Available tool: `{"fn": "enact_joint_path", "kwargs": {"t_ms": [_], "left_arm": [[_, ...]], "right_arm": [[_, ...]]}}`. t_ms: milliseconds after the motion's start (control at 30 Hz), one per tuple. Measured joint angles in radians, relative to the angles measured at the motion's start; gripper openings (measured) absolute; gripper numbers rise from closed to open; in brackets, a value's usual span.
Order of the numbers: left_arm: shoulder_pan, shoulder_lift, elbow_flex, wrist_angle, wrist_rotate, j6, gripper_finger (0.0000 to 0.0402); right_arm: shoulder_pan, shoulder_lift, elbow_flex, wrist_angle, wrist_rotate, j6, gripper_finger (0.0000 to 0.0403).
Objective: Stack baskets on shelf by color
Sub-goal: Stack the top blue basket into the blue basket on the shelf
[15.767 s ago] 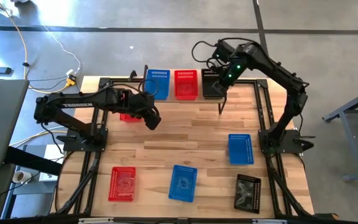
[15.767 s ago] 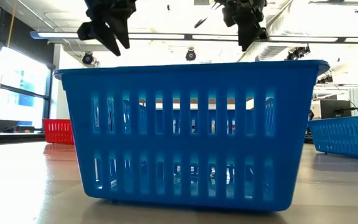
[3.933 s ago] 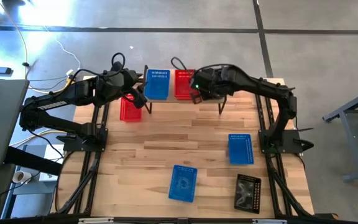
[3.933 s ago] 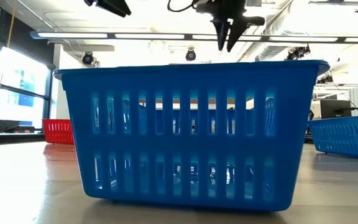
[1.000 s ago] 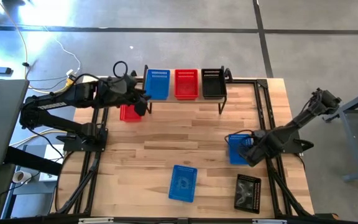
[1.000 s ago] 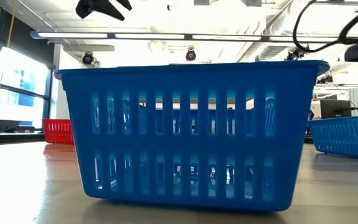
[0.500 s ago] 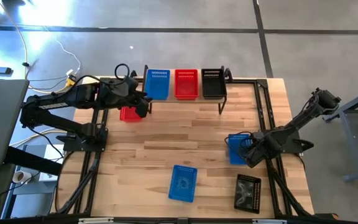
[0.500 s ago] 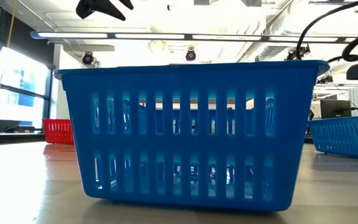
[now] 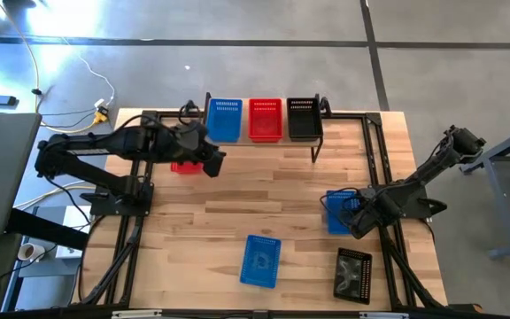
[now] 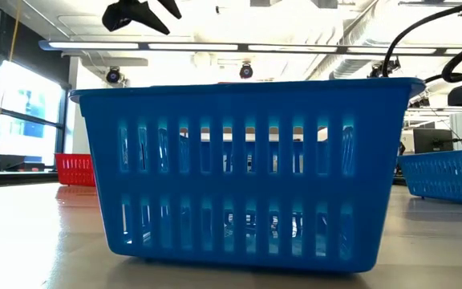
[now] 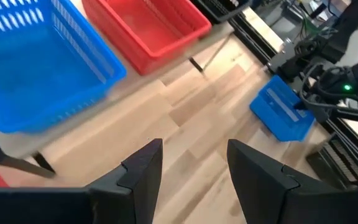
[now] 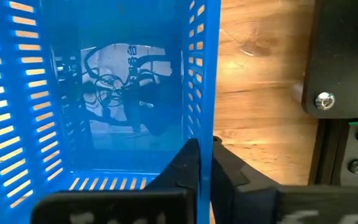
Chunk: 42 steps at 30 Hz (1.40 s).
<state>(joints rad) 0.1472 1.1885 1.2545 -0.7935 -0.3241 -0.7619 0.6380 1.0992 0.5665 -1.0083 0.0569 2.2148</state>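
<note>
We judged the blue basket (image 12: 104,93) on the counter (image 9: 237,213) light, stiff and slippery, best taken by its thin wall. The right tool (image 12: 205,163) had pinched shut on that wall, while the left tool (image 11: 191,174) hung partly open and empty near the shelf (image 9: 264,142).

Right pincer (image 12: 205,163) now clamped on blue basket (image 12: 104,93).

A yellow cable (image 9: 32,53) trails across the grey floor (image 9: 264,66) beyond the wooden table (image 9: 237,199); ceiling lights (image 10: 239,46) glow overhead.
</note>
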Motion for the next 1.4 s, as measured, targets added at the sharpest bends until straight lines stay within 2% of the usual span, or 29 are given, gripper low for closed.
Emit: {"fn": "enact_joint_path", "kwargs": {"t_ms": [100,267,533,900,1067,1400], "left_arm": [[-0.034,0.01,0.0,-0.004,0.0,-0.046,0.017],[-0.086,0.029,0.0,-0.005,-0.001,-0.149,0.017],[-0.131,0.096,0.0,-0.011,-0.001,-0.335,0.017],[-0.188,0.19,0.0,-0.003,-0.001,-0.441,0.017],[-0.194,0.218,0.0,0.009,-0.031,-0.473,0.017],[-0.194,0.228,0.0,0.008,-0.099,-0.467,0.017]], "right_arm": [[0.0,0.0,0.016,-0.004,0.029,-0.025,0.0004],[0.0,0.0,0.074,-0.02,0.135,-0.088,0.0001],[-0.014,0.0,0.173,-0.024,0.349,-0.221,0.0001],[-0.134,0.027,0.337,-0.011,0.523,-0.506,0.0],[-0.197,0.098,0.43,-0.004,0.572,-0.605,0.0],[-0.294,0.299,0.558,0.073,0.558,-0.716,0.0]]}}
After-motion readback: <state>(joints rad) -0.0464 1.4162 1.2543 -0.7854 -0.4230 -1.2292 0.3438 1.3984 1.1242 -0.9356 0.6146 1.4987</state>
